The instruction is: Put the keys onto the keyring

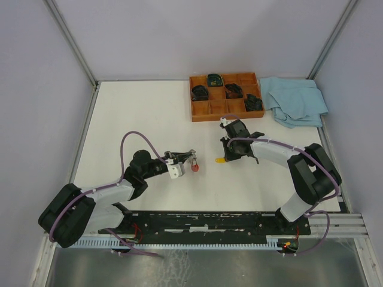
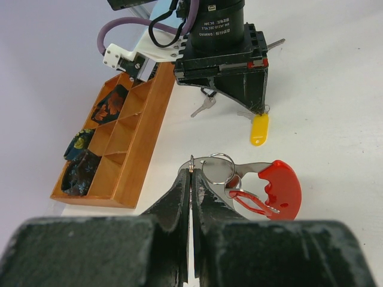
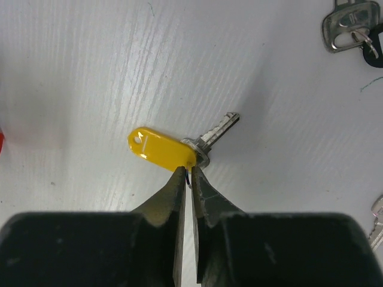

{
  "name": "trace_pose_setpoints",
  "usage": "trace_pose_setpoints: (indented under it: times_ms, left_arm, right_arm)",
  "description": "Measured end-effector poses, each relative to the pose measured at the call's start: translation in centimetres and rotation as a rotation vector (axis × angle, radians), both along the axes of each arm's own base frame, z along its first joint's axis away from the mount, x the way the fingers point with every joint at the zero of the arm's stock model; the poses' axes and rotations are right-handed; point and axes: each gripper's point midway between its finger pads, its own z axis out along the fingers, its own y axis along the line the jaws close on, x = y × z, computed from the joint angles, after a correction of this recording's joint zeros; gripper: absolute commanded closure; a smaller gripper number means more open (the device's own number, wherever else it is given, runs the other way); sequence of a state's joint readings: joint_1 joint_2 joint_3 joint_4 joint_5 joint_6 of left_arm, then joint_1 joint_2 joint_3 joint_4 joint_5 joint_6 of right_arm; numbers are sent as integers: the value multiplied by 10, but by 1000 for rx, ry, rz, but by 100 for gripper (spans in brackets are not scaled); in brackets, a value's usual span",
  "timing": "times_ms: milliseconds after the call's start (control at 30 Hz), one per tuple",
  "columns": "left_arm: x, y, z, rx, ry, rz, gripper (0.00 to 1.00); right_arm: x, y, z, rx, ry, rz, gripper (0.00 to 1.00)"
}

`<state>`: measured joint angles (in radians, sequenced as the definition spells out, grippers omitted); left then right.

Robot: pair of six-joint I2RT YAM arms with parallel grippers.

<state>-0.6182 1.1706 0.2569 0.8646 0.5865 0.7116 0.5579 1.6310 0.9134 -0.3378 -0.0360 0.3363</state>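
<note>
At mid-table, clamping the left gripper [image 2: 192, 174] tight on the thin silver edge of the keyring [image 2: 230, 173], its curved red band [image 2: 281, 188] hanging above the white table [image 1: 143, 113] just beyond the fingertips; pinching the right gripper [image 3: 190, 176] closed on the yellow key [image 3: 160, 149] where cap meets blade, the key seemingly resting flat on the surface; holding ring and key near each other but apart, the two tools facing across a gap; leaving a plain silver key [image 3: 341, 27] with a small black loop [image 3: 371, 51] loose beyond the right gripper; showing no key threaded on the ring, as far as visible; judging the task barely begun, with one key merely grasped; awaiting: lifting it, working it onto the ring, then doing likewise for the other capped keys, neither made out here.
</note>
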Motion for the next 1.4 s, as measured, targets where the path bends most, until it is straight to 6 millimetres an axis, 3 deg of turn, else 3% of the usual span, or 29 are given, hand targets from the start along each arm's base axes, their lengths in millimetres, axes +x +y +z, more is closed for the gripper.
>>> trace_pose_setpoints:
  times_ms: [300, 567, 800, 1000, 1167, 1400]
  left_arm:
    - [0, 0, 0, 0, 0, -3, 97]
    - [-3, -2, 0, 1, 3, -18, 97]
    - [-3, -2, 0, 1, 3, -19, 97]
    - [-3, -2, 0, 1, 3, -19, 97]
    - [-3, -2, 0, 2, 5, -20, 97]
    - [-3, -2, 0, 3, 6, -22, 97]
  right_arm:
    - [-1, -15, 1, -72, -13, -8, 74]
    - [-4, -14, 2, -71, -1, 21, 63]
    - [0, -13, 9, -24, 14, 63, 59]
    - [9, -11, 14, 23, 22, 83, 59]
    - [9, -7, 3, 21, 56, 111, 60]
    - [2, -6, -5, 26, 98, 141, 73]
